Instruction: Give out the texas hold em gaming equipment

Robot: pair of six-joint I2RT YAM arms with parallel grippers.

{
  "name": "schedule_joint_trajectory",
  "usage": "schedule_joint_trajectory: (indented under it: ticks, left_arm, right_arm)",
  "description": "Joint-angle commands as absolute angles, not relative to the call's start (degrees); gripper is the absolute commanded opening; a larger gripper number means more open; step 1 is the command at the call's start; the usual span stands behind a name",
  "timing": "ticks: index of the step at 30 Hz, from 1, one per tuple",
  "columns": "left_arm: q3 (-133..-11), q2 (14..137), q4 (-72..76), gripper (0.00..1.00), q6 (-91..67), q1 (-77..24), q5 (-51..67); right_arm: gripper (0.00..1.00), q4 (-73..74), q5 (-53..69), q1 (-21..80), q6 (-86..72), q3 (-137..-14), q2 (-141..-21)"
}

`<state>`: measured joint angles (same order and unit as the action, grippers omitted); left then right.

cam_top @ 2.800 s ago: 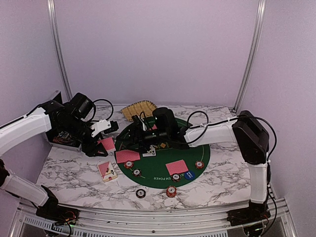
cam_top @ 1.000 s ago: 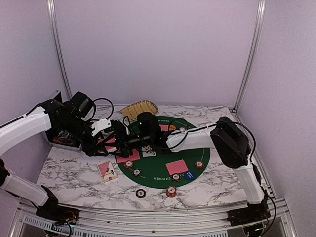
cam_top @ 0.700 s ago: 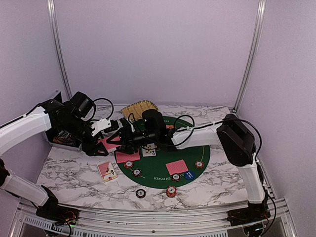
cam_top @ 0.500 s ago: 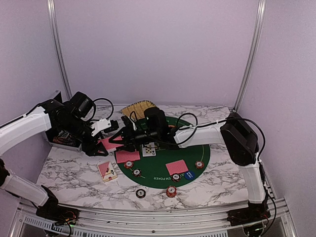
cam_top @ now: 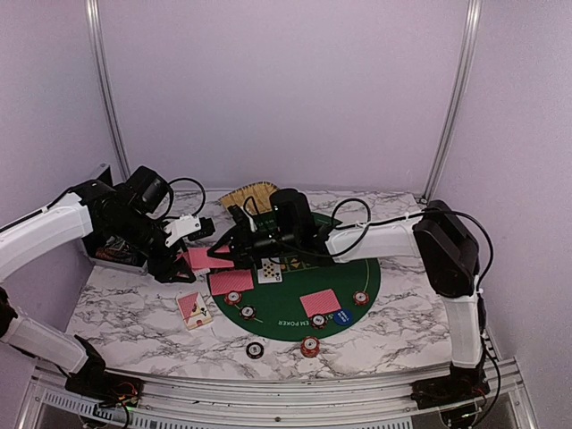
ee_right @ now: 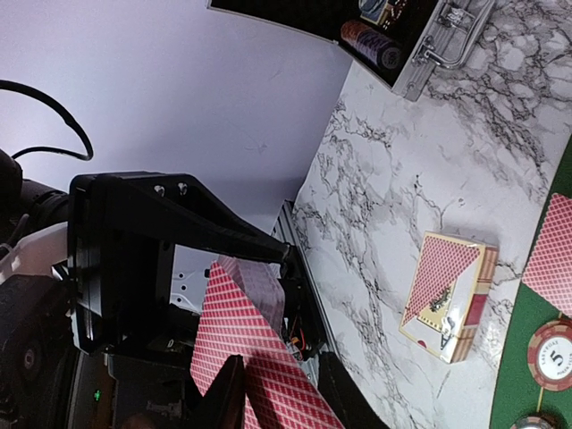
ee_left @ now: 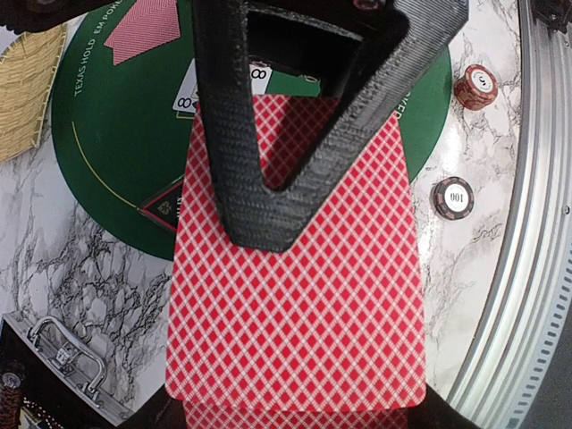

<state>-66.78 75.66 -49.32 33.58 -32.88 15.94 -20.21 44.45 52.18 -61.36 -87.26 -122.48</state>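
Lilac walls enclose a white marble table (cam_top: 134,313), seen from above, with both arms reaching in from the near edge. At far left I see a silver metal case (cam_top: 107,253) lying open by the wall.

Just right of it, my left gripper (cam_top: 185,250) is clamped on a stack of red-backed playing cards (ee_left: 295,295), held up off the table. The left wrist view shows one black finger (ee_left: 228,152) pressed flat across the top card. Nearer the front edge, a card box (cam_top: 194,309) lies on the marble.

My right gripper (cam_top: 227,252) reaches across from the right and meets the free end of the stack. In the right wrist view its two fingers (ee_right: 229,393) stand part way apart on either side of a red card (ee_right: 277,389). I cannot tell whether they grip it.

A yellow woven basket (cam_top: 250,194) sits at the back. A round green poker mat (cam_top: 362,273) fills the centre. It carries three face-down cards (cam_top: 231,281), one face-up card (cam_top: 269,273), striped chips (cam_top: 360,298) and a blue button (cam_top: 342,315). One more chip and a stack of chips (cam_top: 310,346) rest on the marble near the front edge.
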Motion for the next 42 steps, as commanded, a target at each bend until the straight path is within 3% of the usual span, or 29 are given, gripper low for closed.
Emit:
schedule_joint_trajectory:
  ticks: [1, 9, 18, 22, 31, 42]
  left_arm:
    - [-67.32, 74.88, -49.57, 0.0, 33.57, -32.52, 16.46]
    - [-67.19, 74.88, -49.57, 0.0, 33.55, -32.52, 16.23]
    - [-67.19, 74.82, -49.66, 0.0, 33.56, -32.52, 16.09]
    - [-67.15, 74.65, -49.66, 0.0, 33.46, -32.52, 15.92]
    - [-66.97, 74.47, -49.66, 0.0, 33.39, -32.52, 15.65]
    - [-67.55, 75.14, -49.66, 0.0, 33.22, -32.52, 15.87]
  right_arm:
    - [0.25, -17.71, 44.19, 51.42, -59.85, -86.56, -119.44]
    - [0.08, -14.13, 44.73, 49.75, -57.58, -85.98, -117.04]
    - [0.02, -4.35, 43.18, 45.16, -50.63, -85.58, -112.27]
    - [0.0, 6.65, 39.36, 42.89, -42.89, -88.36, -111.47]
    - [0.0, 33.02, 9.51, 42.36, -17.4, -102.45, -115.5]
    - [0.0, 31.58, -31.28, 52.85, 10.04, -105.68, -122.72]
